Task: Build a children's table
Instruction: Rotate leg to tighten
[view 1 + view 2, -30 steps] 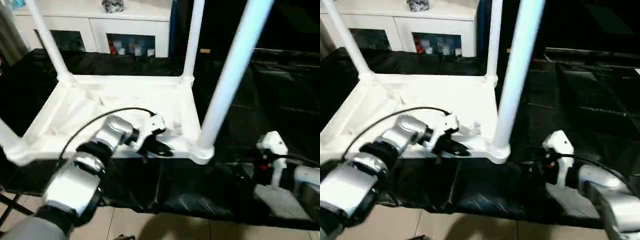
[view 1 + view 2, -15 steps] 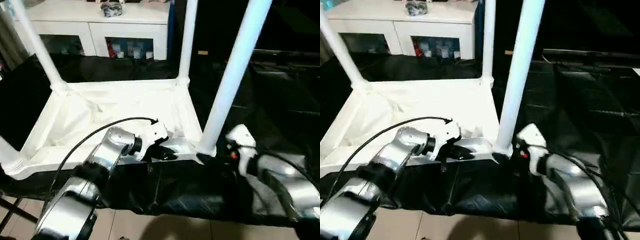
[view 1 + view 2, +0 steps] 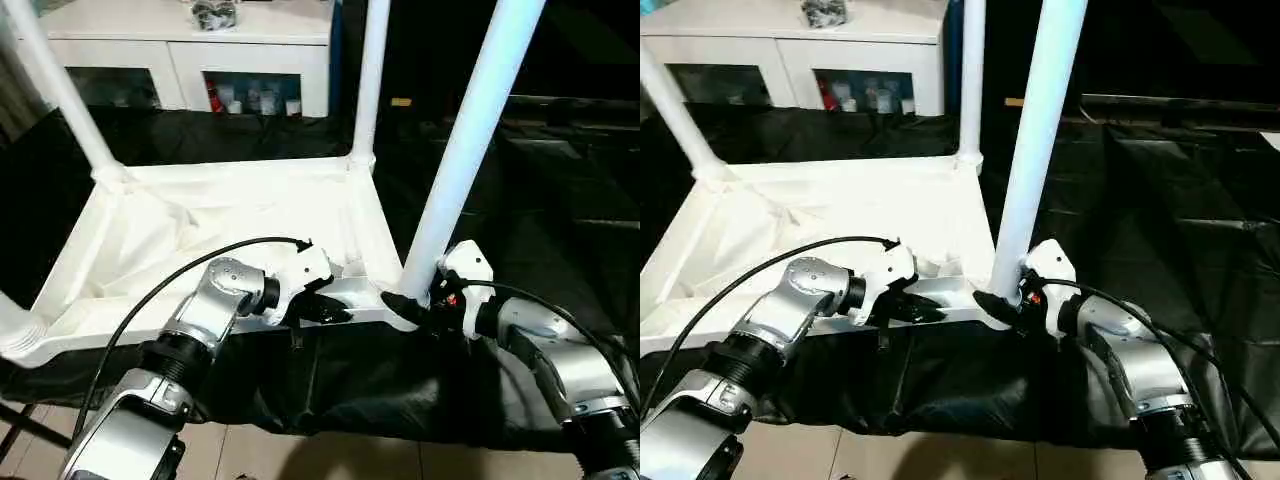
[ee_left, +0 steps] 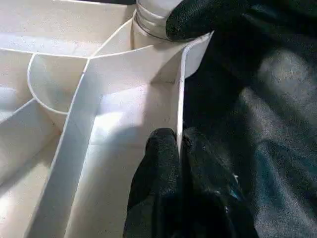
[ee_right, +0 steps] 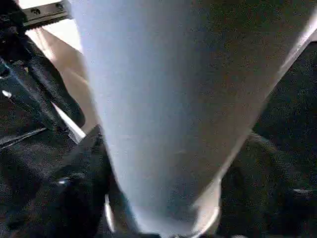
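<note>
Black sheeting is covering the counter [image 3: 520, 200], with a white cabinet [image 3: 200, 45] standing behind. Upside down on it, the children's table [image 3: 240, 215] is lying legs up. The left fingers [image 4: 171, 163] are pinching its near rim; the right fingers [image 3: 408, 305] are clasping the near leg [image 3: 470, 150] at its socket.

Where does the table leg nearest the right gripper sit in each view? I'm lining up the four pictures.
Left eye view: near right leg rises from the corner socket, right of centre.
Right eye view: same leg, centre.
Left wrist view: its base at the top edge, behind the rim that the left gripper pinches.
Right wrist view: the leg is close up between the right gripper's fingers.
Shared landmark: that corner socket.
</note>
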Motion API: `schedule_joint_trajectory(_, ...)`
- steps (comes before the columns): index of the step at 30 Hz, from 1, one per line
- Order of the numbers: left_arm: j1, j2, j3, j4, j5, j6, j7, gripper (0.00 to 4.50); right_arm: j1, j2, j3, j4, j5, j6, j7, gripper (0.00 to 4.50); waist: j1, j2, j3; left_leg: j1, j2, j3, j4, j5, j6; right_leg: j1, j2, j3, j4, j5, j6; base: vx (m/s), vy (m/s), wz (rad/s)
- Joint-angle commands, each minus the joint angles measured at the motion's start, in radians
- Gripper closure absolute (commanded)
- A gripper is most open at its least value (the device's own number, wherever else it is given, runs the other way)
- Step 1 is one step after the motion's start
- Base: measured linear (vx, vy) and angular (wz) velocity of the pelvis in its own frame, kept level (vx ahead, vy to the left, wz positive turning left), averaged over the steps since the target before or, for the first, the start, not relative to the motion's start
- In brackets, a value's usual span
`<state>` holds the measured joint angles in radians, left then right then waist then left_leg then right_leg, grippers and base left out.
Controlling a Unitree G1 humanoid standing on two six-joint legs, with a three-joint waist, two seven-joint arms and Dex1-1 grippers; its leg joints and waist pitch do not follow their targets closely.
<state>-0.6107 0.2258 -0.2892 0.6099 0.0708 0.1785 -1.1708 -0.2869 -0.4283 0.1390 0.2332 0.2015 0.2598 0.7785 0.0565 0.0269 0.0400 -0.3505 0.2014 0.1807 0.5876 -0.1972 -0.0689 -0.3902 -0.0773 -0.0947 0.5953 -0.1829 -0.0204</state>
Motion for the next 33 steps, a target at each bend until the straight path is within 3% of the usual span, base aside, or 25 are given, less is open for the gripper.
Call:
schedule_joint_trajectory(1, 0.034, -0.006, 0.028, 0.002, -0.066, 0.000, -0.008, 4.50, -0.010, -0.004, -0.004, 0.025, -0.022, -0.005, -0.008, 1.22, 0.006, -0.029, -0.055, -0.007, 0.026, -0.008, -0.059, -0.124, 0.088, 0.053, -0.074, 0.052, -0.077, -0.273, -0.169, 0.000, 0.000, 0.00)
schedule_joint_trajectory(4, 0.029, -0.009, 0.034, 0.010, -0.058, -0.007, 0.020, 4.50, -0.020, -0.001, -0.001, 0.038, -0.033, -0.021, -0.016, 1.22, 0.006, -0.029, -0.055, -0.007, 0.026, -0.008, -0.059, -0.120, 0.088, 0.053, -0.073, 0.052, -0.076, -0.270, -0.167, 0.000, 0.000, 0.00)
schedule_joint_trajectory(6, 0.025, -0.010, 0.034, 0.014, -0.057, -0.005, 0.020, 4.04, -0.025, 0.001, -0.001, 0.045, -0.039, -0.028, -0.016, 1.33, 0.006, -0.029, -0.055, -0.006, 0.026, -0.008, -0.060, -0.124, 0.087, 0.051, -0.073, 0.052, -0.077, -0.278, -0.164, 0.000, 0.000, 0.00)
schedule_joint_trajectory(11, 0.015, -0.006, 0.024, 0.029, -0.039, -0.009, 0.025, 3.70, -0.030, 0.002, 0.003, 0.057, -0.042, -0.036, -0.014, 1.33, 0.006, -0.027, -0.054, -0.005, 0.029, -0.010, -0.062, -0.136, 0.079, 0.050, -0.072, 0.051, -0.077, -0.272, -0.174, 0.000, 0.000, 0.00)
schedule_joint_trajectory(23, -0.020, 0.014, -0.008, 0.120, 0.009, -0.032, 0.065, 3.70, -0.034, 0.002, 0.005, 0.070, -0.049, -0.053, -0.010, 1.33, 0.008, -0.030, -0.052, -0.004, 0.028, -0.010, -0.062, -0.156, 0.071, 0.051, -0.074, 0.052, -0.082, -0.307, -0.161, 0.000, 0.000, 0.00)
schedule_joint_trajectory(28, -0.035, 0.014, -0.028, 0.147, 0.026, -0.043, 0.063, 4.09, -0.034, -0.001, 0.008, 0.073, -0.054, -0.057, -0.007, 1.33, 0.008, -0.028, -0.050, -0.001, 0.028, -0.010, -0.064, -0.173, 0.067, 0.048, -0.074, 0.052, -0.086, -0.329, -0.159, 0.000, 0.000, 0.00)
schedule_joint_trajectory(29, -0.039, 0.016, -0.039, 0.152, 0.032, -0.049, 0.053, 4.34, -0.034, -0.001, 0.008, 0.074, -0.056, -0.058, -0.006, 1.33, 0.008, -0.027, -0.049, -0.001, 0.027, -0.010, -0.064, -0.177, 0.066, 0.048, -0.073, 0.052, -0.087, -0.336, -0.157, 0.000, 0.000, 0.00)
schedule_joint_trajectory(33, -0.046, 0.021, -0.058, 0.161, 0.039, -0.060, 0.028, 4.48, -0.034, -0.004, 0.008, 0.082, -0.059, -0.062, 0.003, 1.33, 0.008, -0.027, -0.050, -0.002, 0.029, -0.012, -0.065, -0.178, 0.064, 0.049, -0.075, 0.053, -0.086, -0.331, -0.158, 0.000, 0.000, 0.00)
